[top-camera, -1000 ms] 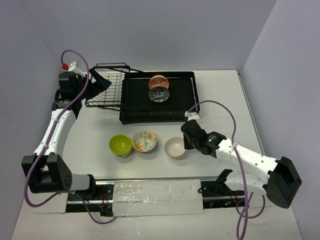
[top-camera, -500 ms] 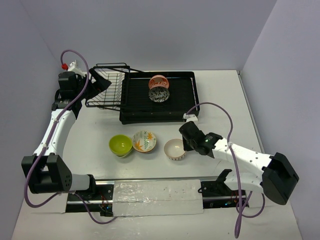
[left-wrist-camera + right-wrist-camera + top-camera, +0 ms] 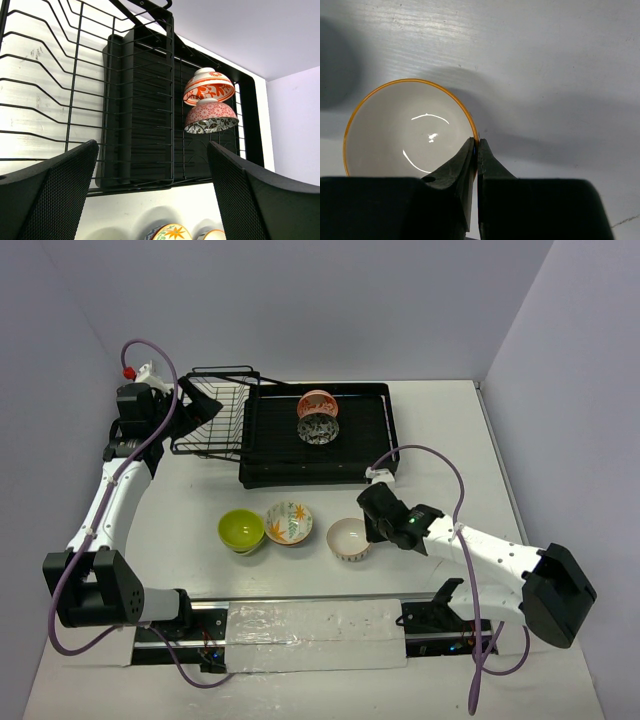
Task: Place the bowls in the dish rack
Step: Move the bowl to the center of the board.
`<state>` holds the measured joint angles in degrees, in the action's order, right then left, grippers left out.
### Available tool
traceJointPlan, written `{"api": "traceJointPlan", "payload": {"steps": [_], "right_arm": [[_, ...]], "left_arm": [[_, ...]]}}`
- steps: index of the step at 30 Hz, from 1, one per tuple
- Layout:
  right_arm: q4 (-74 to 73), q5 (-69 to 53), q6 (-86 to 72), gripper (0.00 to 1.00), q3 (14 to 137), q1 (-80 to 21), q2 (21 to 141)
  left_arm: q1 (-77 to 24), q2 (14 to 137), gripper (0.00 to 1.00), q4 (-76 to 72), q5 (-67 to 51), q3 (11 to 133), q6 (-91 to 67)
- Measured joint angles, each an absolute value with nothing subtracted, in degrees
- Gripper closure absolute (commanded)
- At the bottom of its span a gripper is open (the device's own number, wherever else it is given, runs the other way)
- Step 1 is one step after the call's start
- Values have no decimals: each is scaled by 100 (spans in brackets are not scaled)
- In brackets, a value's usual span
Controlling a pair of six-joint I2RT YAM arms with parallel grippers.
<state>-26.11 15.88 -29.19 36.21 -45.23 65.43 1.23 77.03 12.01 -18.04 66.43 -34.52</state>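
Cream bowl (image 3: 349, 537) lower center, right of leaf bowl (image 3: 289, 523) & green bowl (image 3: 241, 530), well apart from dish rack (image 3: 300, 479) front edge. Rim pinched in right gripper (image 3: 476, 146). Left gripper (image 3: 152, 146) spread wide, empty, upper left by rack's wire side.

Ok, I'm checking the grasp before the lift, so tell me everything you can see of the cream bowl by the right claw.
The cream bowl is round and glossy, like glazed ceramic, pale inside with a thin orange rim. It stands upright and empty on the white table, in front of the dish rack and apart from the leaf-patterned bowl. The right claw pinches its rim, one finger inside, one outside.
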Motion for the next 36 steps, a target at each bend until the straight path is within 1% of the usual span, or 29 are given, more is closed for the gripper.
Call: {"api": "traceJointPlan", "payload": {"steps": [5,7,9,14,15,17,20,23,28,30,36], "right_arm": [[-2687,1531,-2956,96,3658,-4523,6543],[-2720,1518,-2961,93,3671,-4523,6543],[-2746,1503,-2969,88,3675,-4523,6543],[-2847,1441,-2980,84,3701,-4523,6584],[-2867,1413,-2980,79,3710,-4523,6598],[-2880,1365,-2993,78,3710,-4523,6624],[-2906,1304,-3004,75,3719,-4523,6689],[-2917,1245,-3000,75,3723,-4523,6698],[-2923,1227,-3000,73,3736,-4523,6709],[-2950,1214,-2998,75,3785,-4523,6753],[-3409,1146,-2910,76,4331,-4523,7118]], "left_arm": [[123,7695,5,1203,-1804,6643,-3452],[123,7686,5,1205,-1800,6643,-3452],[123,7673,5,1208,-1800,6643,-3452],[123,7664,5,1210,-1789,6643,-3452],[123,7664,5,1210,-1789,6643,-3452],[123,7664,5,1208,-1789,6643,-3450],[123,7664,5,1208,-1789,6643,-3428],[123,7664,5,1210,-1789,6643,-3411],[123,7664,5,1208,-1787,6643,-3409],[123,7664,5,1208,-1787,6643,-3409],[91,7664,5,1210,-1747,6643,-3369]]}}
